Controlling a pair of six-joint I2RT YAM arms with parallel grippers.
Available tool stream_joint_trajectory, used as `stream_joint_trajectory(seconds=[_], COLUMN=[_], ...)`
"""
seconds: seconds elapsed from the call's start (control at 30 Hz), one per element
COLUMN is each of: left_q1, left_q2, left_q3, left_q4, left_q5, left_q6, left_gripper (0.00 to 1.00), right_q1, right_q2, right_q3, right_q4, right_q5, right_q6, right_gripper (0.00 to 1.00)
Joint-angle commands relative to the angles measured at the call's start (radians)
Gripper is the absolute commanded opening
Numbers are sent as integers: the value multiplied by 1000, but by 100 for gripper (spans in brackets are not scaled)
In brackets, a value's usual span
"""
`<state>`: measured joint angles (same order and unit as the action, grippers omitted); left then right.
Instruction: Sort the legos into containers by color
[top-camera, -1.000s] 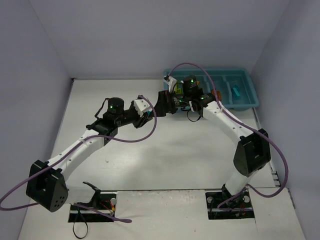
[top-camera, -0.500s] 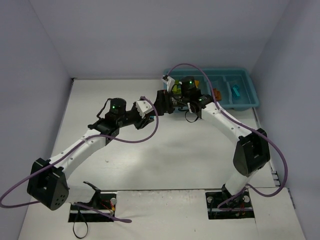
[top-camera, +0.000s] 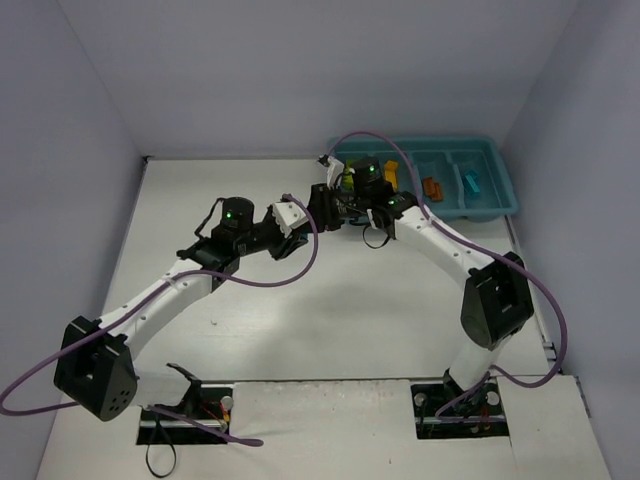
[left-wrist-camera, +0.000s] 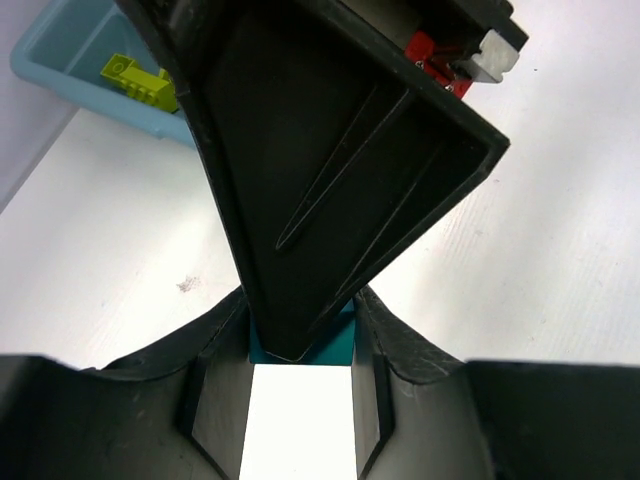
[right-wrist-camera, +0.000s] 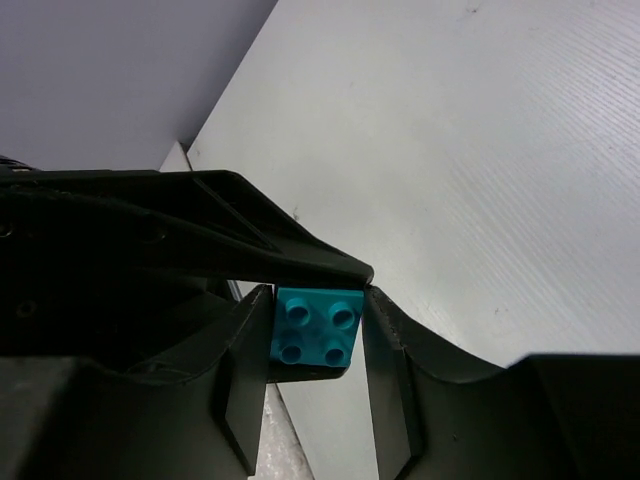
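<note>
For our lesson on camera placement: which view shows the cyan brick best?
Right wrist: the cyan brick faces the camera, four studs visible, inside the right gripper. Left wrist shows only a cyan sliver beneath that gripper's finger. In the top view it is hidden.

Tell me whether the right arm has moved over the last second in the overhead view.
Yes. The right arm has swung its wrist leftward, away from the teal tray, exposing the orange brick inside it.
</note>
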<state>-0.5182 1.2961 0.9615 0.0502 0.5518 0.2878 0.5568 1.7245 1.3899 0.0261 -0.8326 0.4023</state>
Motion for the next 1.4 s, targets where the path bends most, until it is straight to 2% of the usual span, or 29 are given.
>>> stream_joint_trajectory(seconds=[0.0,0.03,0.07,0.1,0.13,0.17,0.2,0.23,0.3,0.33,0.43,0.47,0.53,0.57,0.67,0.77,0.9,0.97,1.07,1.1,1.17,1.27,1.37], left_q1=[-9,-9,-9,-9,-11,-9,-9,-8,-8,-8,-6,-5,-3,-2,0,1,1,3,1,3,1,3,3], left_q2=[-26,-24,-23,-24,-27,-37,-41,-56,-72,-89,-122,-147,-176,-184,-219,-242,-238,-232,-228,-228,-228,-233,-251], left_q3=[46,43,42,33,26,20,0,-7,-18,-18,-30,-32,-35,-37,-38,-47,-41,-37,-26,-24,-21,-12,-3], left_q4=[122,123,129,137,142,157,171,183,169,156,87,38,-45,-90,-206,-291,-394,-424,-438,-440,-446,-463,-484], left_q5=[-19,-29,-41,-74,-93,-119,-178,-208,-307,-334,-450,-478,-536,-543,-543,-574,-619,-622,-618,-613,-613,-607,-610], left_q6=[16,13,7,-8,-18,-33,-56,-102,-156,-197,-307,-344,-426,-452,-542,-607,-645,-656,-676,-682,-688,-697,-705], left_gripper=[18,30,39,63,76,80,81,81,82,83,83,83,84,86,88,88,89,89,89,89,89,89,89], right_q1=[23,22,17,0,-14,-29,-47,-85,-141,-209,-319,-390,-460,-521,-624,-684,-732,-742,-752,-752,-755,-755,-753], right_q2=[-3,-2,-3,-3,-6,-14,-19,-31,-39,-42,-48,-36,-14,21,114,231,371,438,504,517,555,560,503], right_q3=[12,17,23,26,31,38,40,40,43,43,67,81,138,162,260,385,527,590,652,669,704,744,736], right_q4=[26,8,0,-12,-18,-21,-38,-55,-60,-60,-63,-63,-60,-54,-35,-35,-35,-35,-35,-35,-35,-35,-35], right_q5=[-31,-10,9,45,70,105,156,279,380,488,660,764,849,924,1010,1000,1001,980,980,984,978,975,942], right_q6=[-17,-25,-40,-46,-52,-65,-69,-82,-80,-79,-106,-118,-158,-169,-207,-200,-217,-212,-212,-217,-226,-237,-237], right_gripper=[8,0,0,0,0,0,0,0,0,0,0,0,0,0,0,1,10,11,24,33,41,61,72])
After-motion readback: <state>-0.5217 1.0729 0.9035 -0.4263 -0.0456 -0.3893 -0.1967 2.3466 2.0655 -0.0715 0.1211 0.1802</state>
